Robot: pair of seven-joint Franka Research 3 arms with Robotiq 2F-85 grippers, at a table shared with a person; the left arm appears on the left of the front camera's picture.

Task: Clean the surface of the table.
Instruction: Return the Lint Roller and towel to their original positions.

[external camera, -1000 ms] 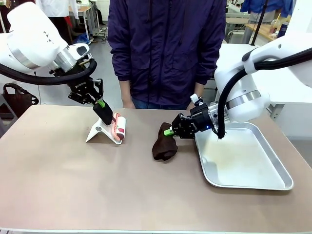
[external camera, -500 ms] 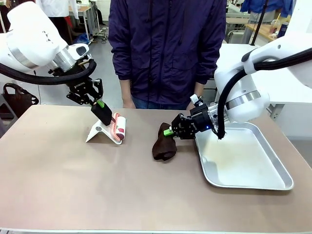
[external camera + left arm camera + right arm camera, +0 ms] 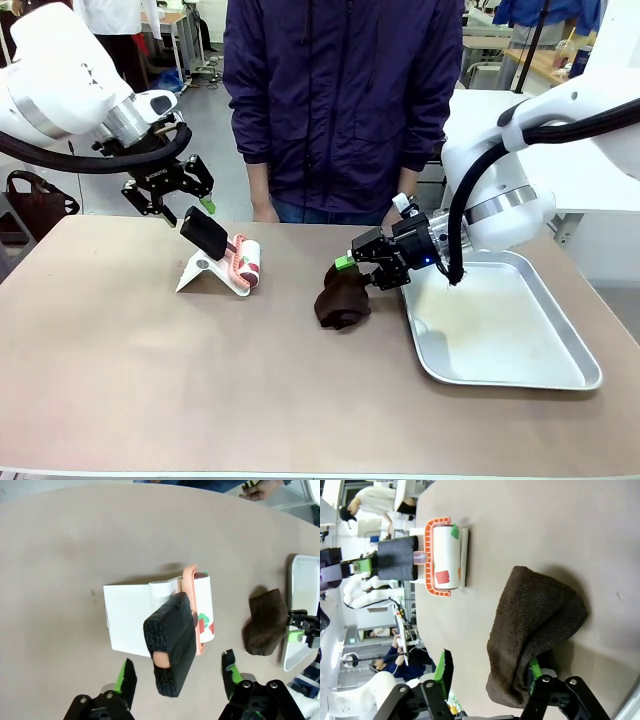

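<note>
The brownish-tan table (image 3: 200, 390) carries a lint roller (image 3: 243, 262) with a black foam handle (image 3: 205, 232), resting on a white stand (image 3: 200, 272). My left gripper (image 3: 170, 196) hangs open just up and left of that handle. In the left wrist view the handle (image 3: 170, 650) lies between the spread fingers (image 3: 125, 677), untouched. A dark brown cloth (image 3: 342, 296) sits crumpled mid-table. My right gripper (image 3: 366, 270) is open right beside it. In the right wrist view the cloth (image 3: 535, 620) drapes against one finger (image 3: 535, 669).
A shallow silver tray (image 3: 560, 375) lies on the table's right side, under my right arm. A person in a dark jacket (image 3: 340, 100) stands at the far edge, hands near the table. The near edge of the table is bare.
Both grippers have opened. The left one let go of the roller handle and barely moved. The right one released the cloth, which slumped onto the table.
</note>
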